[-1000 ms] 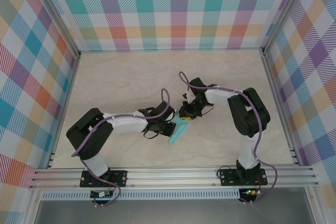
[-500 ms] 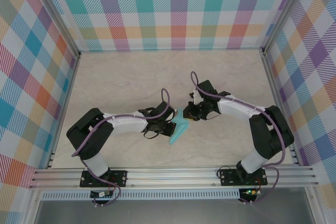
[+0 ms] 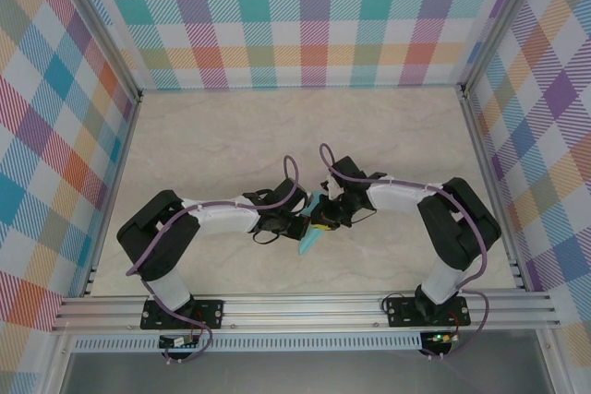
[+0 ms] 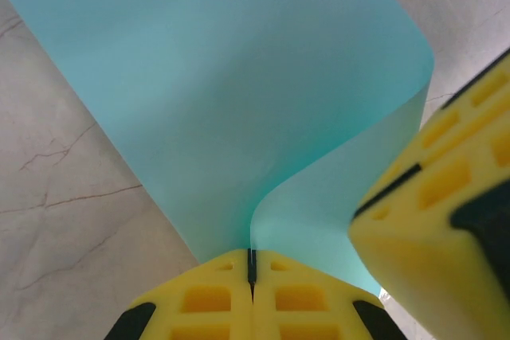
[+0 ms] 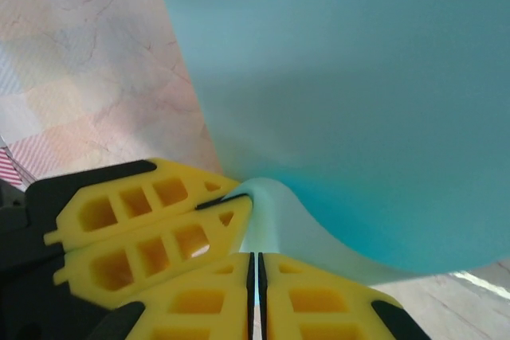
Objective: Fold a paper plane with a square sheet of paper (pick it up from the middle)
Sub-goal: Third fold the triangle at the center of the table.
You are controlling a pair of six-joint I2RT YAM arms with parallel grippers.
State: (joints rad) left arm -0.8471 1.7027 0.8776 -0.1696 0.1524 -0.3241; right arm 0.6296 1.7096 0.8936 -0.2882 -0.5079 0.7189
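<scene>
Just left of the middle of the bench (image 3: 212, 136), the left jaws are seen closed tight on the square sheet of paper (image 3: 310, 237), which is held curled at that middle, slightly toward the bench's near edge. Just right of the middle, the right jaws are pinched together on the same sheet, close beside the left pair.

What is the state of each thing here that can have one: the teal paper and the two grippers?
square sheet of paper, bent over in a soft curve, not pressed flat, pinched by both grippers.
left gripper, jaws shut on the edge of the paper.
right gripper, jaws shut on the paper, close beside the left gripper.
</scene>
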